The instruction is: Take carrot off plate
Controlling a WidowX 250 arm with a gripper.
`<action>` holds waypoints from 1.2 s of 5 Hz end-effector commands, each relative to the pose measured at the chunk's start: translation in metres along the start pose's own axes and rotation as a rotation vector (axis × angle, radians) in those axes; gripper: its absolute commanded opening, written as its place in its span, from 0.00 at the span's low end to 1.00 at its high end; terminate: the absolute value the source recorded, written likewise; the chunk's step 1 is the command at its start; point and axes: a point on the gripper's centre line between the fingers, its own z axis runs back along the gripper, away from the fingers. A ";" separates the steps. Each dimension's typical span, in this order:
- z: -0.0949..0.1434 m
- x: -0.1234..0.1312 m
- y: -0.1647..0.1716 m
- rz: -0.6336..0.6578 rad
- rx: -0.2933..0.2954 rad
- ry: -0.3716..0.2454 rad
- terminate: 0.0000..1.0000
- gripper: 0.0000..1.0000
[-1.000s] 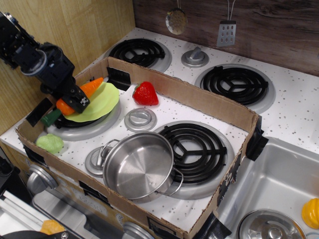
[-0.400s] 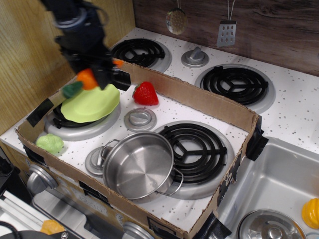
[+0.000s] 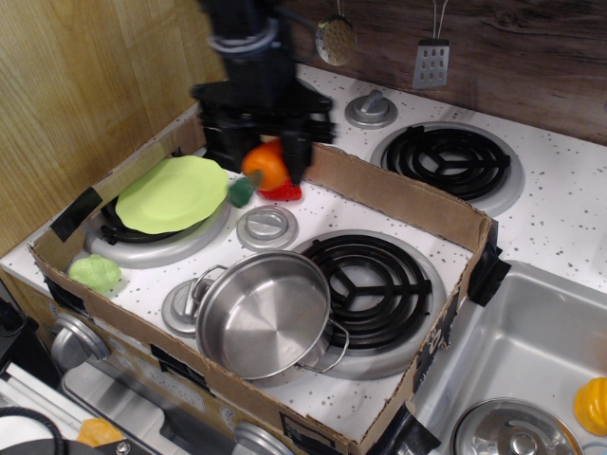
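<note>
My gripper [image 3: 270, 156] is shut on the orange carrot [image 3: 263, 169], whose dark green stem end [image 3: 239, 192] points down and left. It hangs in the air above the stove top, to the right of the lime-green plate [image 3: 173, 192] and clear of it. The plate lies empty and tilted on the front left burner. The carrot's tip is hidden between the fingers.
A red strawberry [image 3: 285, 191] lies just behind the held carrot. A steel pot [image 3: 262, 314] stands at the front. A cardboard wall [image 3: 398, 194] rings the stove area. A green toy [image 3: 95, 273] sits front left. A sink [image 3: 531, 351] lies to the right.
The gripper lifted the carrot off the plate and carried it right, from the plate's left edge to above the strawberry. The plate is now empty.
</note>
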 end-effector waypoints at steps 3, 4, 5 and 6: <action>-0.005 -0.049 -0.057 0.203 -0.040 -0.173 0.00 0.00; -0.010 -0.052 -0.063 0.196 -0.053 -0.183 0.00 0.00; -0.011 -0.052 -0.074 0.182 -0.063 -0.190 0.00 0.00; -0.012 -0.052 -0.087 0.192 -0.082 -0.184 0.00 0.00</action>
